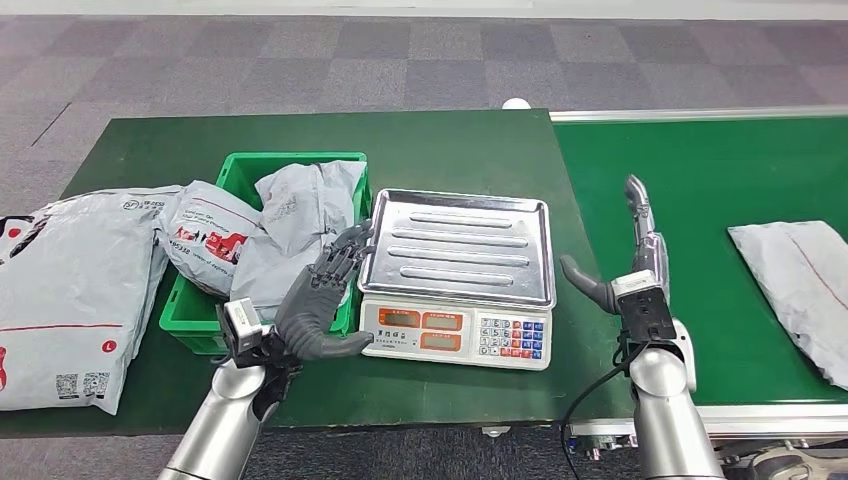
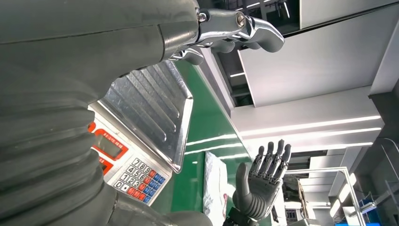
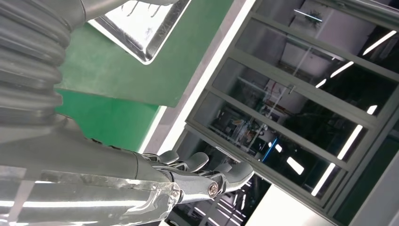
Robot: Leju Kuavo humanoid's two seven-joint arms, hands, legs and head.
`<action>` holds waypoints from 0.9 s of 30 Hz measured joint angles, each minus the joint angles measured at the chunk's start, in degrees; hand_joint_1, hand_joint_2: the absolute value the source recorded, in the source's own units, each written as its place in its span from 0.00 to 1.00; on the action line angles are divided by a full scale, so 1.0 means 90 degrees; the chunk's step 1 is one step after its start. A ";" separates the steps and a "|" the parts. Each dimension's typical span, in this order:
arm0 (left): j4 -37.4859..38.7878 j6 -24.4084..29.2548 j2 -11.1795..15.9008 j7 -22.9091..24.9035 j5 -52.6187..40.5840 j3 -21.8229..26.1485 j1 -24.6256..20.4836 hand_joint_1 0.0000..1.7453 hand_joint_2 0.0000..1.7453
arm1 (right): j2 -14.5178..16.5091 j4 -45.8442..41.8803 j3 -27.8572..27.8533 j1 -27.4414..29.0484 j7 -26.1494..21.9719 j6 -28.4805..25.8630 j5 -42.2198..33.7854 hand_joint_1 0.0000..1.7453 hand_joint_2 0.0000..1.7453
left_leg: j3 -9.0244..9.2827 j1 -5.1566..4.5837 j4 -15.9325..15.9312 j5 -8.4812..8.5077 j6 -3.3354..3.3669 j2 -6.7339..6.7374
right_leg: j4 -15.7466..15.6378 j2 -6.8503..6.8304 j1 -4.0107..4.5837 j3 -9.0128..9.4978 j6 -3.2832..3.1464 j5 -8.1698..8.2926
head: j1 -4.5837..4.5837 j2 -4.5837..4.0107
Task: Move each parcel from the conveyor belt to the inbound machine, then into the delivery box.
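1. The left hand point(image 1: 322, 300) sits between the green delivery box point(image 1: 232, 172) and the scale, empty, its fingers point(image 1: 347, 248) apart and stretched toward the steel tray's near left corner; whether they touch the tray cannot be told.
2. The right hand point(image 1: 632, 262) stands edge-on at the seam between the table point(image 1: 450, 140) and the conveyor belt point(image 1: 690, 170), holding nothing, its fingers straight and pointing away from the robot, thumb spread toward the scale. The left wrist view shows the same hand point(image 2: 261, 181) from the palm side, fingers fanned.
3. The inbound machine point(image 1: 455, 270) (a weighing scale with a ribbed steel tray, three red displays and a keypad) rests on the table between the two hands, its tray bare.
4. One grey parcel point(image 1: 795, 290) lies flat on the belt, well to the right of the right hand and partly cut by the picture's edge.
5. Inside the delivery box a crumpled grey bag point(image 1: 295, 225) fills the right side, and a second bag point(image 1: 205, 235) with red print drapes over the box's left wall.
6. A large grey bag point(image 1: 70, 290) lies flat on the table's left end, just beside the box.
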 joint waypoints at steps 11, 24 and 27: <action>0.0101 0.0001 -0.0012 -0.0004 -0.0001 -0.0004 -0.0018 0.00 1.00 | 0.0000 0.0027 0.0000 -0.0008 0.0015 0.0000 0.0000 0.00 1.00 | 0.0000 0.0000 0.0000 -0.0001 0.0000 0.0000 | -0.0001 0.0000 0.0000 0.0000 0.0001 -0.0001 | 0.0000 0.0000; 0.0136 0.0001 -0.0015 -0.0004 -0.0001 -0.0006 -0.0029 0.00 1.00 | -0.0002 0.0053 0.0000 -0.0014 0.0015 0.0000 -0.0004 0.00 1.00 | 0.0000 0.0000 0.0000 -0.0001 0.0000 0.0000 | 0.0000 0.0000 0.0000 0.0000 0.0000 -0.0001 | 0.0000 0.0000; 0.0136 0.0001 -0.0015 -0.0004 -0.0001 -0.0006 -0.0030 0.00 1.00 | -0.0002 0.0055 0.0000 -0.0014 0.0015 0.0000 -0.0005 0.00 1.00 | 0.0000 0.0000 0.0000 -0.0001 0.0000 0.0000 | -0.0001 0.0000 0.0000 0.0000 0.0000 -0.0001 | 0.0000 0.0000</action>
